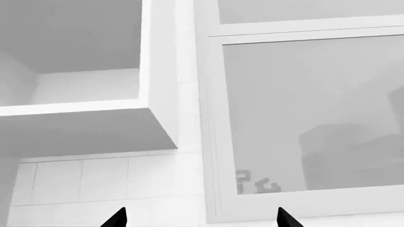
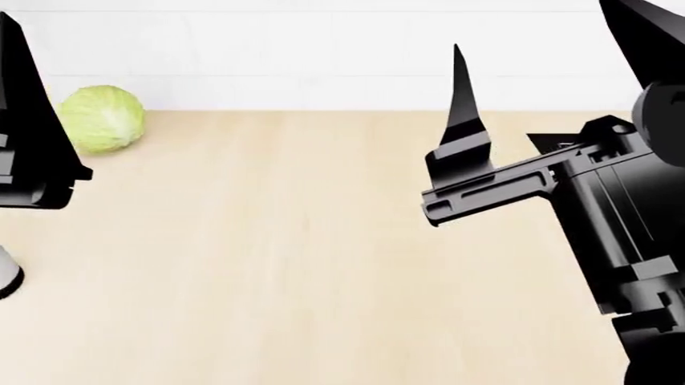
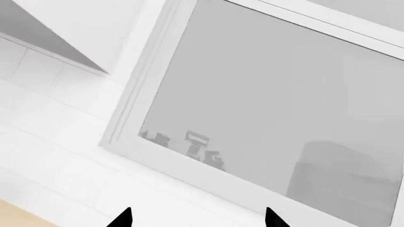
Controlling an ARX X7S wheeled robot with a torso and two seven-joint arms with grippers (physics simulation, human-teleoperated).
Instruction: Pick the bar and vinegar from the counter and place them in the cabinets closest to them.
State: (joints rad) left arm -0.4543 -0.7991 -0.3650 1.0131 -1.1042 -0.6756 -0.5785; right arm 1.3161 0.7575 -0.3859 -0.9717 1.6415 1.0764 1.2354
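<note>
The bar is out of view. A sliver of a white object with a dark base (image 2: 6, 277) shows at the left edge of the head view; too little shows to tell whether it is the vinegar. The beige wood-grain counter (image 2: 278, 257) fills that view. My left gripper (image 1: 200, 218) is open, pointing up at the wall cabinets with nothing between its tips. My right gripper (image 3: 197, 218) is also open and empty, raised above the counter's right side, with one finger (image 2: 463, 104) pointing up in the head view.
A pale green cabbage (image 2: 102, 119) sits at the counter's back left by the white tiled wall (image 2: 321, 56). Overhead hang an open-fronted white cabinet (image 1: 82, 90) and, beside it, a frosted glass-door cabinet (image 1: 309, 113), whose door (image 3: 265, 104) also shows in the right wrist view.
</note>
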